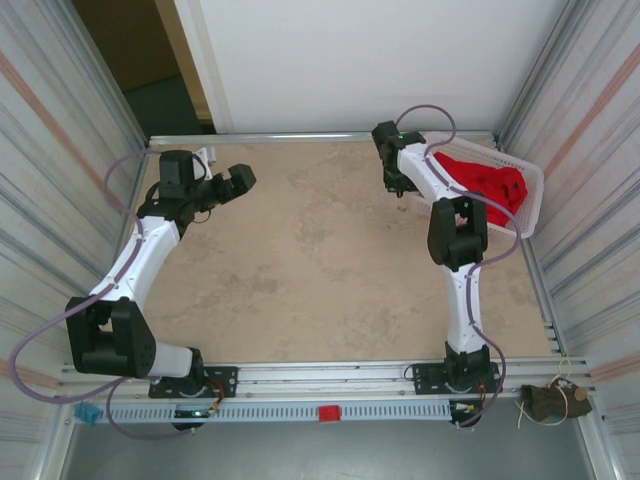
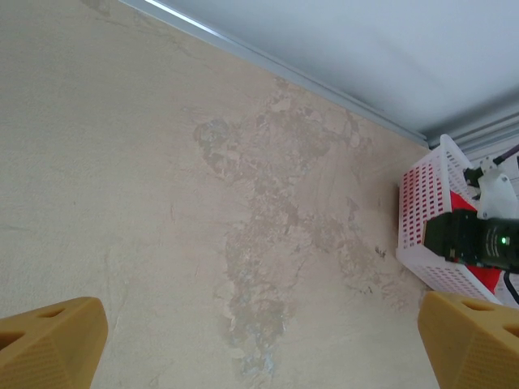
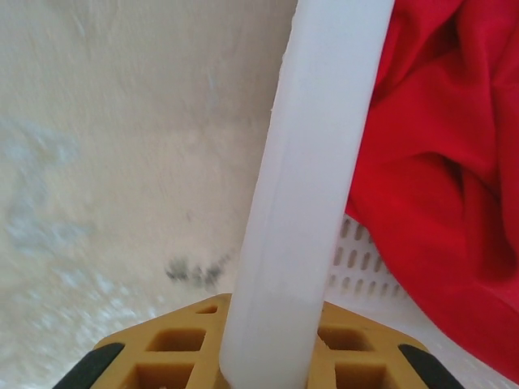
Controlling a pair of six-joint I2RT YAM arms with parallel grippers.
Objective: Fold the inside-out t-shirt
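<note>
From above, the left gripper (image 1: 240, 180) hangs over the far left corner of the tabletop (image 1: 300, 260), its jaws spread wide with nothing between them. The right gripper (image 1: 402, 188) reaches to the far right corner, down at the near left rim of the white mesh basket (image 1: 533, 205). The inside-out t-shirt (image 1: 487, 180) lies crumpled inside that basket, a bright red heap.

In the left wrist view, the two yellow fingers (image 2: 53, 340) sit at the bottom corners, well apart, over bare tabletop. The basket stands by the far right edge with red cloth showing through its mesh, and the right arm's black wrist (image 2: 474, 239) is in front of it.

In the right wrist view, the basket's white rim runs down between the yellow jaws, which are closed on it. The red cloth is bunched just inside the rim, against the mesh wall.
</note>
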